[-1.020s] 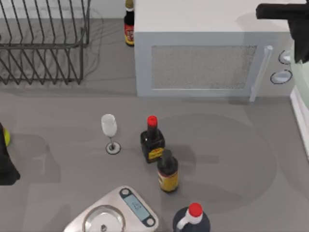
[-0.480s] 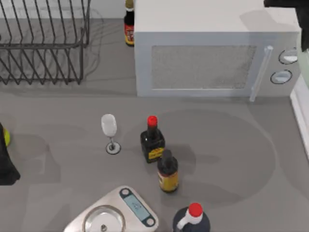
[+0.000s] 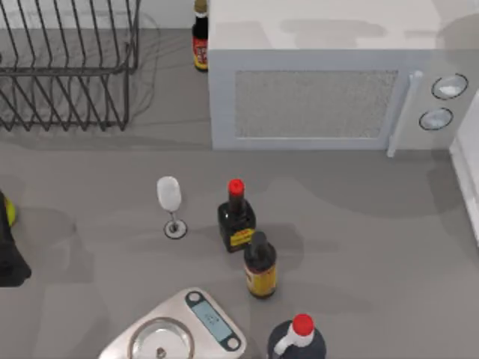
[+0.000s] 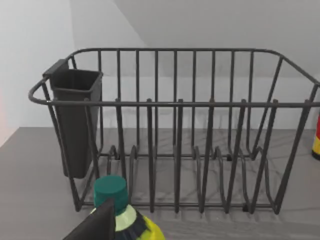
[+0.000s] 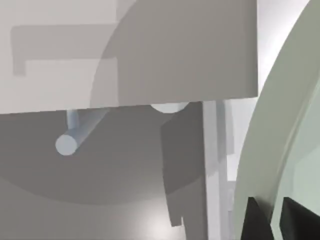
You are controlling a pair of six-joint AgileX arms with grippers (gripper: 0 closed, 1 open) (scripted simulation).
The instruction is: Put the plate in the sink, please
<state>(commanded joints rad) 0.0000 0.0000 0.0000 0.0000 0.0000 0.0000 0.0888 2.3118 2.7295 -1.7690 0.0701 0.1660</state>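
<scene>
Mint-green fills one side of the right wrist view: the large round pale mint-green plate (image 5: 285,115), seen edge-on as a long curved rim.

- Right tool (image 5: 276,214): clenched on the plate's rim, one dark finger on each face of it. The plate is off the surface, carried in this grasp and standing steeply on edge, not lying flat.
- Landmark: the white box-shaped microwave oven (image 3: 314,105). The right wrist view looks past the microwave's (image 5: 150,50) dial end, with its pale bar handle (image 5: 67,144) in sight, so I judge the plate hangs just beyond that end.
- The sink with the thick white rim (image 3: 465,187) starts just beside the microwave's dial end, on the side nearer the front of the surface.
- Key relation (judgement): the basin lies below and beside the held plate, away from the microwave. The right tool is by far the nearer one. The plate's long edge line should run along the straight rim as it goes down, or the lower edge may catch on the rim.
- Left arm (image 3: 9,254): parked well past the microwave's door side, beside a yellow bottle with a teal cap (image 4: 117,210) and facing the grey wire dish rack (image 4: 175,130).
- Step in hand: transport nearly done, release not yet made.
</scene>
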